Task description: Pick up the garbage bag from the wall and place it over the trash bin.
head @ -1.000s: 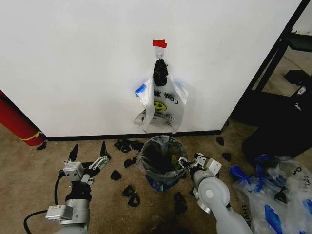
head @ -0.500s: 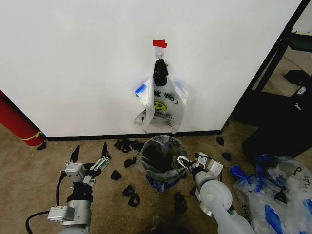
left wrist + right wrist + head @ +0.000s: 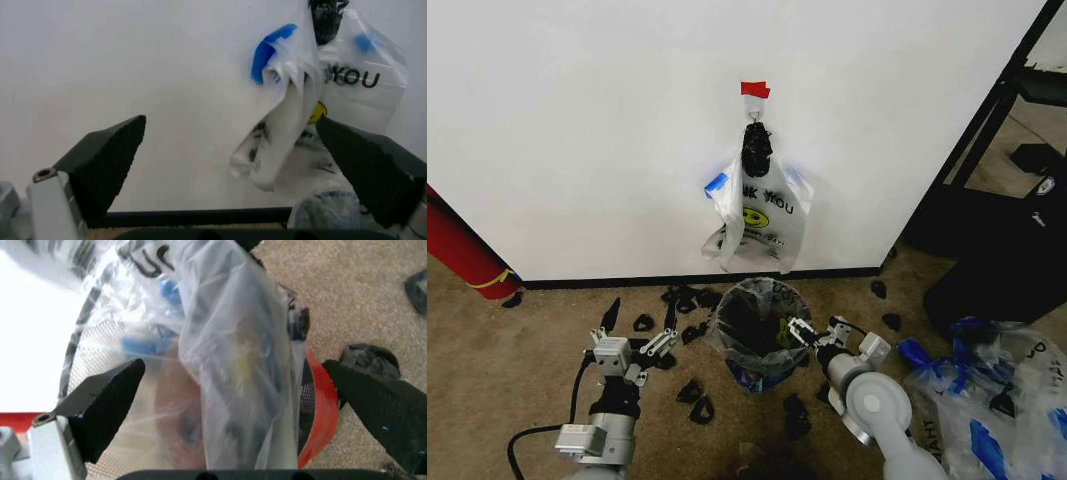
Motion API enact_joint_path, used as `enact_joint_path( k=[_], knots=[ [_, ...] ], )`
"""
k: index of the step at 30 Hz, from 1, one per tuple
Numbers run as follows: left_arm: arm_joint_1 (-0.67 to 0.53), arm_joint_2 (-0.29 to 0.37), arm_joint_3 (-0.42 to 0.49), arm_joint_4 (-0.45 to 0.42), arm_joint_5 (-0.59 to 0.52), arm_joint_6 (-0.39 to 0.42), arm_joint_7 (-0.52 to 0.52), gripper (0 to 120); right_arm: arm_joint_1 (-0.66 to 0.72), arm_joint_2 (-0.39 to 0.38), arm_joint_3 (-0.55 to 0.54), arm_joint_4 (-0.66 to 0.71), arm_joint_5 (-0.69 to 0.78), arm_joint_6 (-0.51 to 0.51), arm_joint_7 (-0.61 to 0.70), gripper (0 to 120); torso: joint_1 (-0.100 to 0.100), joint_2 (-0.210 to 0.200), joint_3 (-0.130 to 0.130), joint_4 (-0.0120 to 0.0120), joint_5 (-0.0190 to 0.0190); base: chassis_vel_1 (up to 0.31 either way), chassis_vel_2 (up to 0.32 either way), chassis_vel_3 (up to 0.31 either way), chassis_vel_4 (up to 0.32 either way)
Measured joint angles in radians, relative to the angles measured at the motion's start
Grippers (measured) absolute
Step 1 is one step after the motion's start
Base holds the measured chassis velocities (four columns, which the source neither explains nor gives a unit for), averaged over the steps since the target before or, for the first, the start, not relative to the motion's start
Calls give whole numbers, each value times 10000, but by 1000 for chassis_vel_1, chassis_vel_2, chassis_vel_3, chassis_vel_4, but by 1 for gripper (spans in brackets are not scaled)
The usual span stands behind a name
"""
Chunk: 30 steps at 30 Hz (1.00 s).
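Observation:
The garbage bag, white with blue patches, "THANK YOU" lettering and a smiley, hangs from a hook under red tape on the white wall. Directly below stands the trash bin; a translucent plastic liner lies over its rim and its red side shows. My left gripper is open, high over the carpet left of the bin, pointing at the wall; its wrist view shows the hanging bag ahead. At the bin's right rim my right gripper is open too.
Black scraps litter the carpet around the bin. A long red cylinder with a yellow band leans at the left. A heap of plastic bags lies at the right, beside a black frame. A black baseboard runs along the wall.
My left arm has moved right, closer to the bin. The right arm has shifted slightly to the right. The bag still hangs on the hook.

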Motion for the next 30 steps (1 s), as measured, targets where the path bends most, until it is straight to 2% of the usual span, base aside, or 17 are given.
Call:
enact_joint_path(
  k=[3,6,7,12,13,14,16,19,26,30],
  knots=[
    [65,27,-58,-43,-6,-2,1,100,-110,-110,-59,-19,-1051,353,-490,100,0,0,0,3,1,0,0,0,0],
    [45,8,-131,-56,-83,-10,-24,100,-518,-374,6,513,-2923,1327,-1335,100,0,0,0,3,1,0,0,0,0],
    [45,8,-131,-56,-83,-10,-24,100,-518,-374,6,513,-2923,1327,-1335,100,0,0,0,3,1,0,0,0,0],
    [-36,-190,-70,287,-140,-63,-68,100,-1540,-376,509,1542,-6140,3711,-2272,100,0,0,0,2,-1,0,0,0,0],
    [-46,-258,-43,331,-138,-83,-68,100,-1900,-245,752,1780,-6933,4478,-2412,100,0,0,0,1,-1,0,0,0,0],
    [-46,-258,-43,331,-138,-83,-68,100,-1900,-245,752,1780,-6933,4478,-2412,100,0,0,0,1,-1,0,0,0,0],
    [-47,-324,-46,367,-141,-150,-68,100,-2667,48,1233,2134,-8226,5616,-2603,100,0,0,0,2,0,0,0,0,0],
    [-46,-316,-174,388,-261,-278,-67,100,-3839,510,1698,2759,-9375,6552,-2632,100,-2,0,-1,-1,1,0,0,0,0],
    [-114,-20,-308,610,-692,-392,-75,100,-5307,1532,2062,4138,-10707,7385,-2522,100,-2,0,-1,0,-2,0,0,0,0],
    [-143,1,-259,543,-699,-279,-93,100,-5558,1775,2116,4341,-10997,7639,-2450,100,-2,0,0,0,-2,0,0,0,0]
  ],
)
